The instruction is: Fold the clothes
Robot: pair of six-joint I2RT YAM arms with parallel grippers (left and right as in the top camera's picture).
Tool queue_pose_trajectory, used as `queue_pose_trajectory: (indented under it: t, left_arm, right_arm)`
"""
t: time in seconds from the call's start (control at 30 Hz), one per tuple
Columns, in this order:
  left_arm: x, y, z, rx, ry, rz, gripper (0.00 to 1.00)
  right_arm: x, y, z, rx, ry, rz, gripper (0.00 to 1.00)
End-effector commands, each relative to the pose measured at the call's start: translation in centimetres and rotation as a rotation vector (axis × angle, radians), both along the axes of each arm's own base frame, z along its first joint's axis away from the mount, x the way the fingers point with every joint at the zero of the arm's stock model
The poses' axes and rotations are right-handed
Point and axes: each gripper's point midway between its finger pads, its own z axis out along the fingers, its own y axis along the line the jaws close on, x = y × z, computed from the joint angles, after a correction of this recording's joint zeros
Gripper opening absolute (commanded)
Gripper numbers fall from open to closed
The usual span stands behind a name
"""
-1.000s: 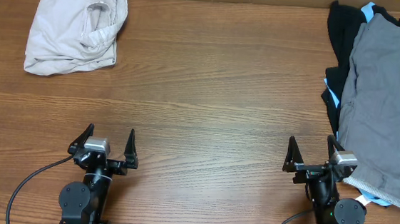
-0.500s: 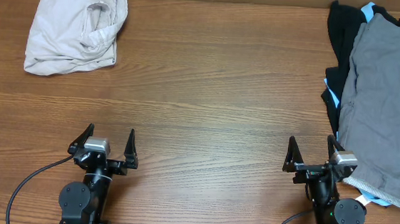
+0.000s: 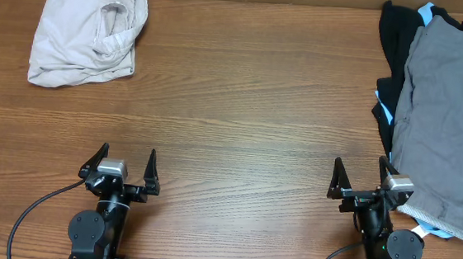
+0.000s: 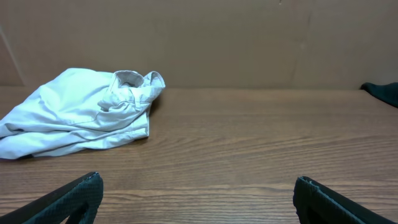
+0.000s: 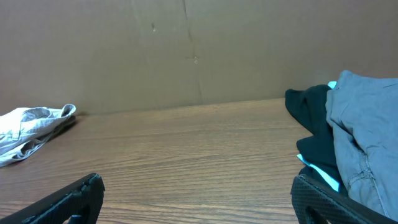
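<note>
The grey shorts [image 3: 447,122] lie on top of a pile at the right edge, over a black garment [image 3: 394,43] and a light-blue one [image 3: 425,10]. The pile also shows in the right wrist view [image 5: 360,137]. A cream garment [image 3: 86,35] lies crumpled at the far left and shows in the left wrist view [image 4: 81,112]. My left gripper [image 3: 121,166] is open and empty near the front edge. My right gripper [image 3: 362,179] is open and empty, its right finger beside the pile's near edge.
The wooden table [image 3: 241,114] runs between the two heaps. A brown cardboard wall [image 4: 199,37] stands behind the table's far edge. A black cable [image 3: 30,213] runs from the left gripper's camera.
</note>
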Motion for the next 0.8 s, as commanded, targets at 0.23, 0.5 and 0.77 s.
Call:
queue_pose_trajectory:
  t: [0.23,0.5,0.77]
  left_arm:
    - [-0.1,-0.5,0.3,-0.019,-0.020,-0.032,1.00]
    - [-0.2,-1.0,2.4,0.012,-0.085,-0.059,1.00]
    - [-0.9,-1.0,4.9,0.031,-0.099,-0.060,1.00]
  right_arm:
    - [-0.1,0.0,0.4,0.023,-0.014,-0.003,1.00]
    - [-1.2,-0.4,5.4,-0.009,-0.087,-0.024,1.00]
    - [-2.3,-1.3,8.2,-0.062,-0.073,-0.070,1.00]
